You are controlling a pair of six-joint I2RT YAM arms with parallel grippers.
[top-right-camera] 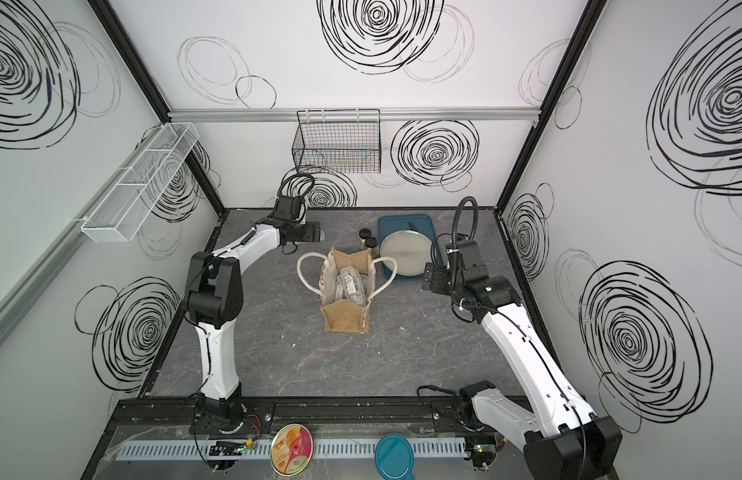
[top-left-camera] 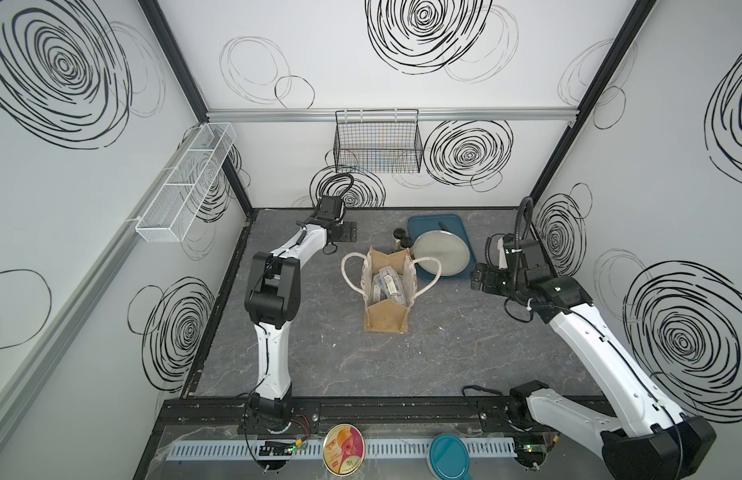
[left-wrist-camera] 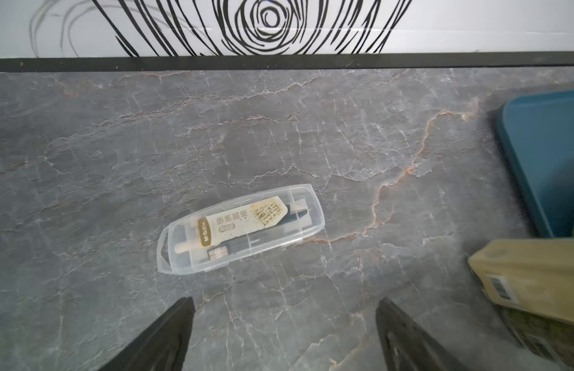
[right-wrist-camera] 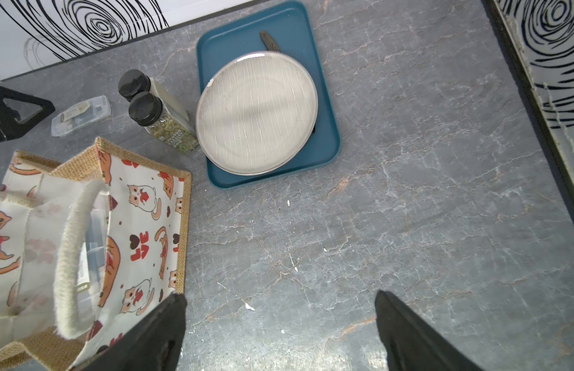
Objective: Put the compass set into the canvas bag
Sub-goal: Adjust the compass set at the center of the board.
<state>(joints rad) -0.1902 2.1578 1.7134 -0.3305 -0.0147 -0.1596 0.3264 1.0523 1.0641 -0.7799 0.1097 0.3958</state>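
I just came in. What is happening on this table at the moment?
Two robot arms are working on packing the canvas bag, which stands upright on the table. Some clear cases already lie inside it. One compass set, in its clear case, lies on the table outside the bag. The left pincer is open close to it, not touching it. The right pincer is open and empty beside the bag.

Red "LOVE", heart for the O, on cream panel of canvas bag (right-wrist-camera: pixel 141 205)
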